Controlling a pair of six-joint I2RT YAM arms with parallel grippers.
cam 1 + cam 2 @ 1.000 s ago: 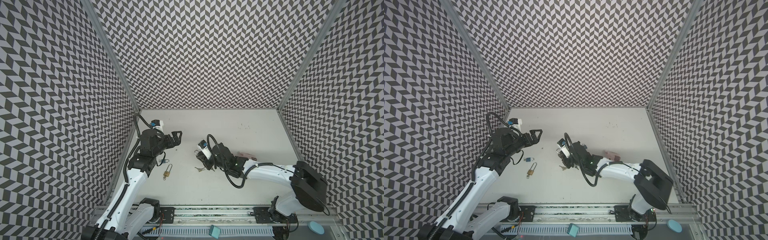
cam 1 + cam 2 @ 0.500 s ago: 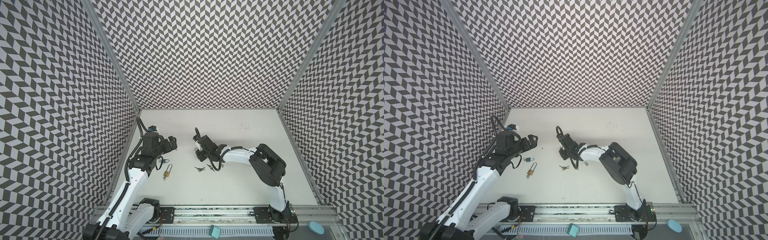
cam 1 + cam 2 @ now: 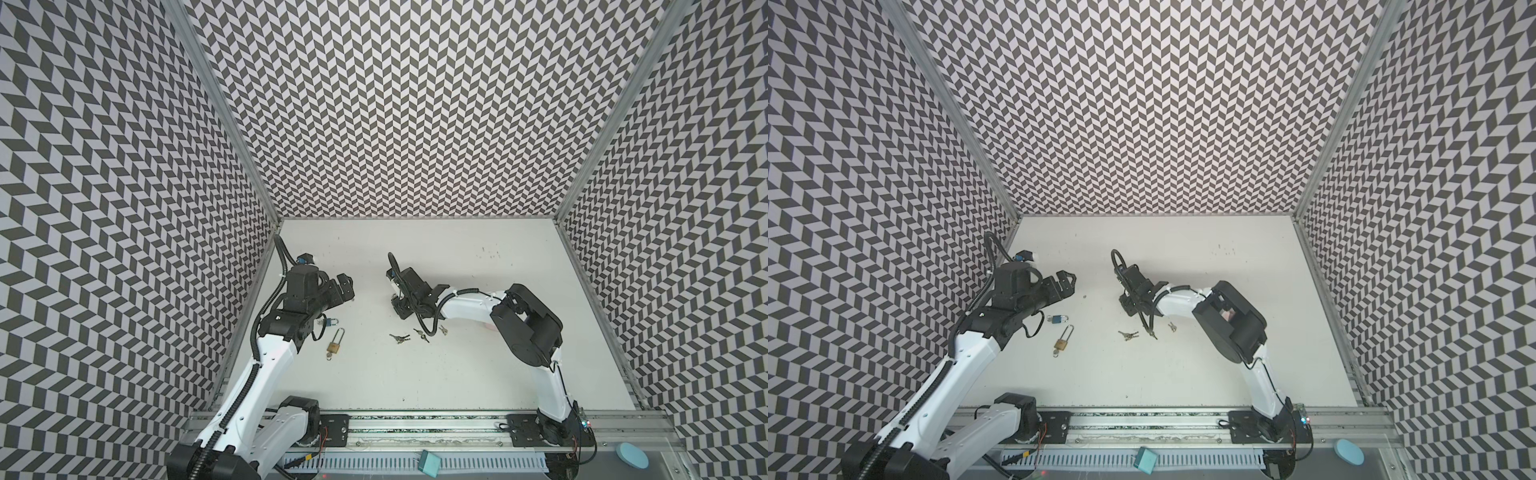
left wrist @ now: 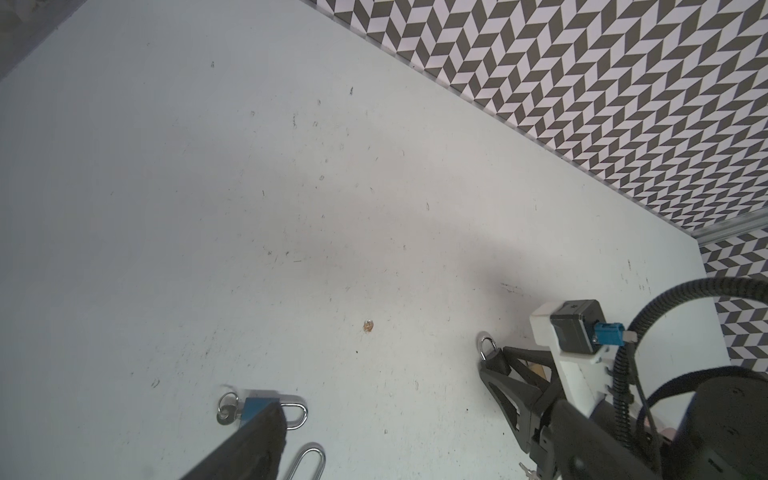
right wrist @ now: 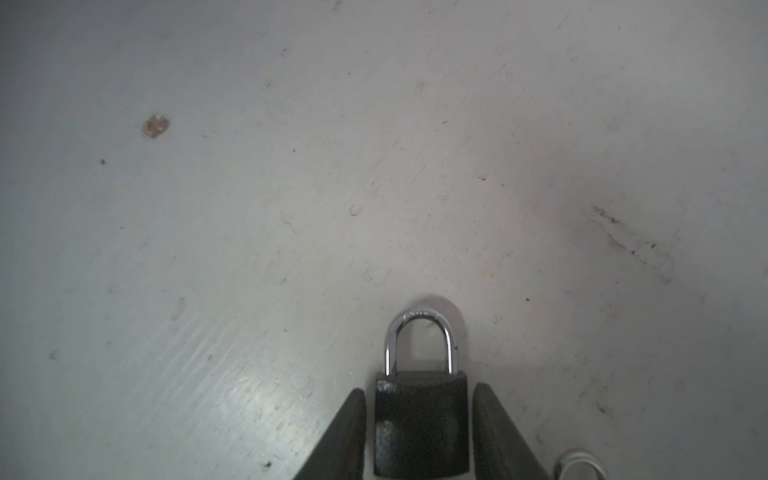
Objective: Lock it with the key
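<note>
One black padlock [image 5: 422, 424], shackle engraving [image 5: 420, 314] illegible

surface: white table [image 3: 457, 374] | locks: brass padlock [image 3: 333, 347], blue padlock [image 3: 331, 321], black padlock [image 5: 420, 424] | loose keys [image 3: 400, 338], perhaps three sets

Your left arm [image 3: 270, 361] climbs from the bottom left in both top views and bends at the elbow. Its left gripper [image 3: 343, 289] points toward the right of the frame, up in the air, with the jaws wide apart. In the left wrist view both of its fingers [image 4: 249, 449] show, at the bottom edge.

Your right arm [image 3: 469, 309] starts at the bottom right, folds sharply at its black elbow and stretches left to the middle. The right gripper [image 3: 401, 311] tips down low, with the jaws a little apart.
</note>
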